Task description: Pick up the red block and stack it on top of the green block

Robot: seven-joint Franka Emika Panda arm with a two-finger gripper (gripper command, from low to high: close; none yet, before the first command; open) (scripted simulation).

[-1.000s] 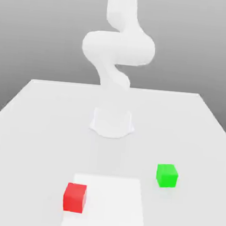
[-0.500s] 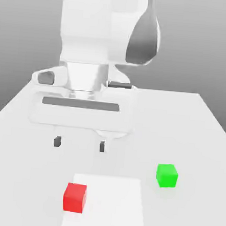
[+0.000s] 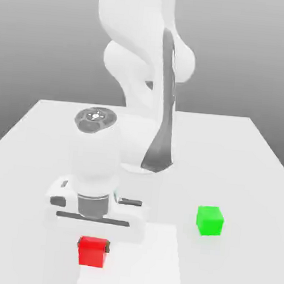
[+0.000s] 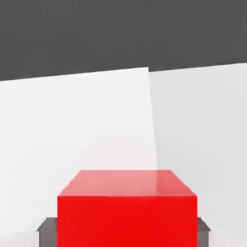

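The red block (image 3: 91, 252) rests on a paler square patch (image 3: 152, 260) near the table's front edge. My gripper (image 3: 93, 247) has come straight down over it, and a dark fingertip (image 3: 108, 247) presses against its side. In the hand view the red block (image 4: 127, 207) sits between my gripper's (image 4: 124, 232) two fingertips (image 4: 47, 231), which touch its sides with no gap. The gripper is shut on the block, which is still on the table. The green block (image 3: 209, 221) stands alone toward the exterior view's right.
The arm's own links and base (image 3: 145, 146) rise behind the hand at the middle of the white table (image 3: 251, 172). The green block is about a hand's width from the gripper body.
The hand has dropped from above the table's middle down onto the red block, and its fingers have closed from wide apart to the block's sides. Neither block has shifted.
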